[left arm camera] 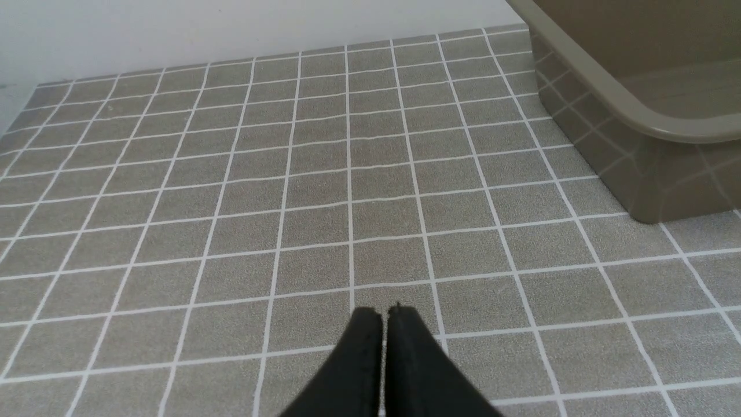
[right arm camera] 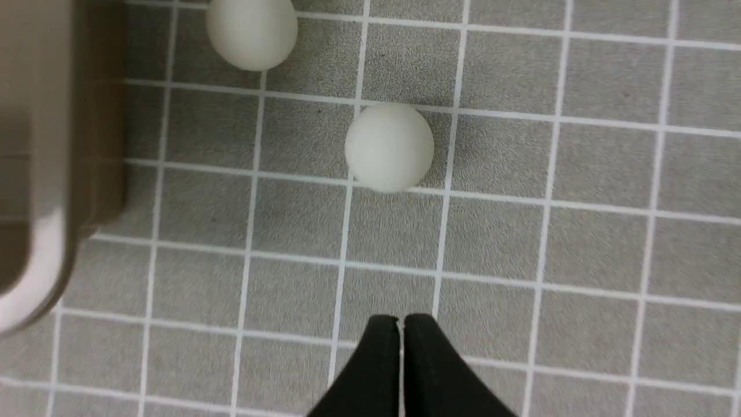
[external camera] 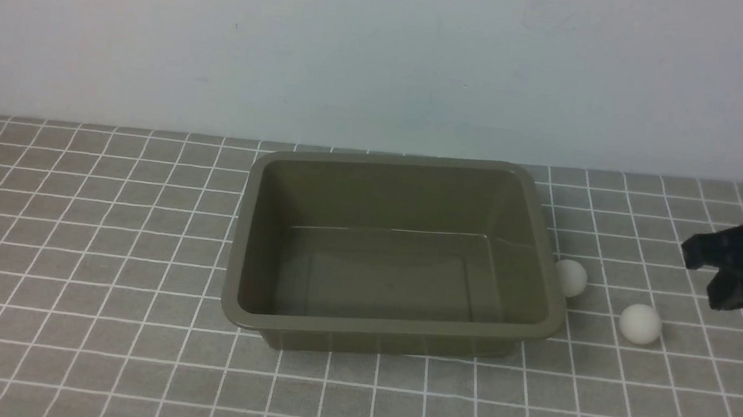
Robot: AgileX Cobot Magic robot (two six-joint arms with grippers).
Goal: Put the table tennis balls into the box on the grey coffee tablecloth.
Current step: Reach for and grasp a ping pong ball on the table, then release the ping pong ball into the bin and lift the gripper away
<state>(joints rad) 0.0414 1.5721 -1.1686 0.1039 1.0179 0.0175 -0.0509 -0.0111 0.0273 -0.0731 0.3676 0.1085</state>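
Two hands were closed, fingers pressed together, gripping nothing. The right hand [right arm camera: 401, 319] hung over the grey coffee tablecloth [external camera: 99, 242], near one table tennis ball [right arm camera: 389, 147]. The other ball [right arm camera: 252, 32] lay beyond it, just beside the right wall of the box [external camera: 411, 161]. The box sat mouth up, its long axis running left to right across the tabletop. The left hand [left arm camera: 385, 311] hovered low over the cloth, off the box's left side.
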